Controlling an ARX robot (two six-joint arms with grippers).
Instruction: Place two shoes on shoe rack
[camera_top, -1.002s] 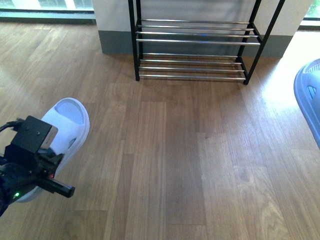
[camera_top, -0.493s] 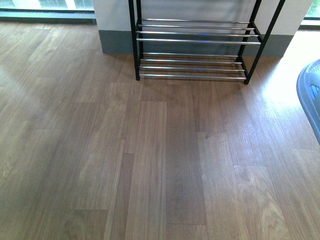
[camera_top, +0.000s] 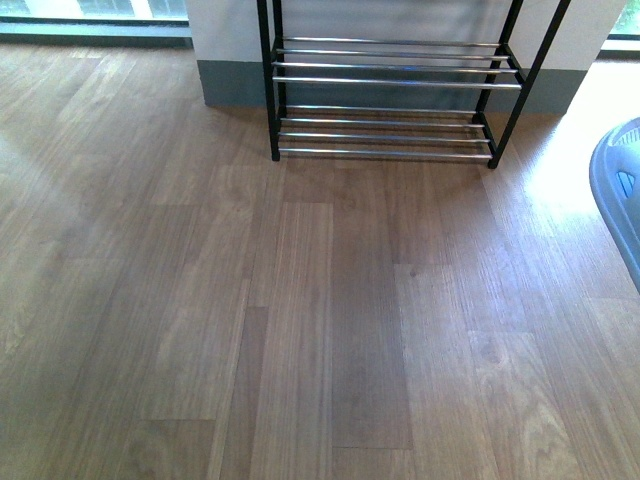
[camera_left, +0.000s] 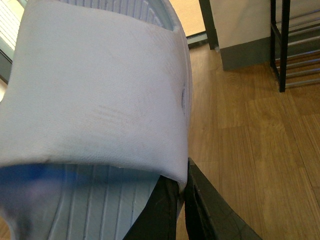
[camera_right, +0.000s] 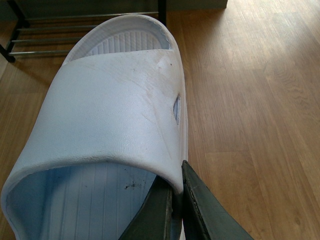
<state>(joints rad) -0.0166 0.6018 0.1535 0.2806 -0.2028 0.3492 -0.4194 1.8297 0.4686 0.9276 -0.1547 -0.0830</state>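
The shoe rack (camera_top: 385, 85), black-framed with chrome rod shelves, stands empty against the far wall in the front view; neither arm shows there. In the left wrist view a pale blue-white slide sandal (camera_left: 100, 90) fills the picture, and my left gripper (camera_left: 181, 192) is shut on the edge of its strap. A corner of the shoe rack (camera_left: 287, 45) shows beyond it. In the right wrist view my right gripper (camera_right: 177, 192) is shut on the strap edge of a second slide sandal (camera_right: 115, 115), with the shoe rack (camera_right: 75, 30) behind it.
Wooden plank floor (camera_top: 330, 320) stretches between me and the rack. The pale blue sandal in my right gripper shows at the right edge of the front view. A white pillar with a grey skirting (camera_top: 230, 85) stands behind the rack.
Earlier the left arm with its sandal showed at the lower left of the front view; it has since left that view. The rack and the right gripper's sandal have not moved.
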